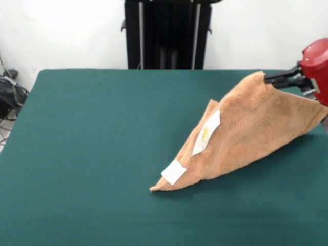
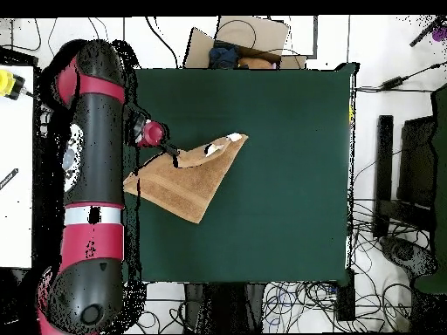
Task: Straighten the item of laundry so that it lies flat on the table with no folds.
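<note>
Front view: orange-tan towel (image 1: 246,136) found at the right side of the green table (image 1: 87,154), partly lifted. One upper corner raised off the surface and clamped in the gripper (image 1: 266,78) at the right edge of the picture; black fingers closed narrow on the cloth at that peak. Red arm housing (image 1: 316,66) seen just right of the grip point. From the peak, cloth draped down and leftward in a tent-like slope to a pointed lower corner resting on the felt near the table's middle. Right-hand part of the towel hanging toward the table's right edge; contact with the surface there cannot be told. Fabric doubled over on itself, not flat. Two white tags noted on the left-facing slope: a long one (image 1: 206,132) with a yellowish mark higher up, a small square one (image 1: 173,172) close to the lower corner. Black pedestal (image 1: 166,33) upright at the far side, centre. Dark cables (image 1: 9,95) at the far left beyond the table edge.

Overhead view: towel (image 2: 188,179) lying at the left side of the table (image 2: 279,209), roughly triangular in outline, one corner overhanging the left edge. Gripper (image 2: 171,153) on its left upper portion. Red and black arm (image 2: 92,183) stretched along the table's left side.
</note>
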You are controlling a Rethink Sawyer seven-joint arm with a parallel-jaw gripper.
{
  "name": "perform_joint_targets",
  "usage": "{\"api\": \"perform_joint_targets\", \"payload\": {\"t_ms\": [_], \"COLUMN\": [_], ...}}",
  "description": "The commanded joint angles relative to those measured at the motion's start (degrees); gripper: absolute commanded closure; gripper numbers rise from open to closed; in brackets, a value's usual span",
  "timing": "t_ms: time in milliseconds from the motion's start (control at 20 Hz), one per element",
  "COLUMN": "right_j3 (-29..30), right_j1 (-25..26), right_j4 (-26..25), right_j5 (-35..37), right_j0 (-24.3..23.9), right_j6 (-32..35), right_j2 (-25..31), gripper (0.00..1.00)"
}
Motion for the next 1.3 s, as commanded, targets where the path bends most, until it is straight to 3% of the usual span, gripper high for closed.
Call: {"api": "perform_joint_targets", "payload": {"t_ms": [50,650,850,1050,1300], "right_j3": [-1.44,-10.13,-13.56,-13.52,-11.72], "right_j1": [4.67,10.75,12.56,12.84,11.61], "right_j4": [2.49,4.93,8.94,10.21,8.28], "right_j5": [4.43,7.84,8.96,8.02,6.71], "right_j0": [-2.62,-5.02,-6.74,-7.01,-6.43], "right_j6": [17.18,21.04,23.81,23.91,20.36], "right_j2": [0.36,-3.04,-4.44,-5.07,-5.03], "gripper": [1.00,1.00,1.00,1.00,1.00]}}
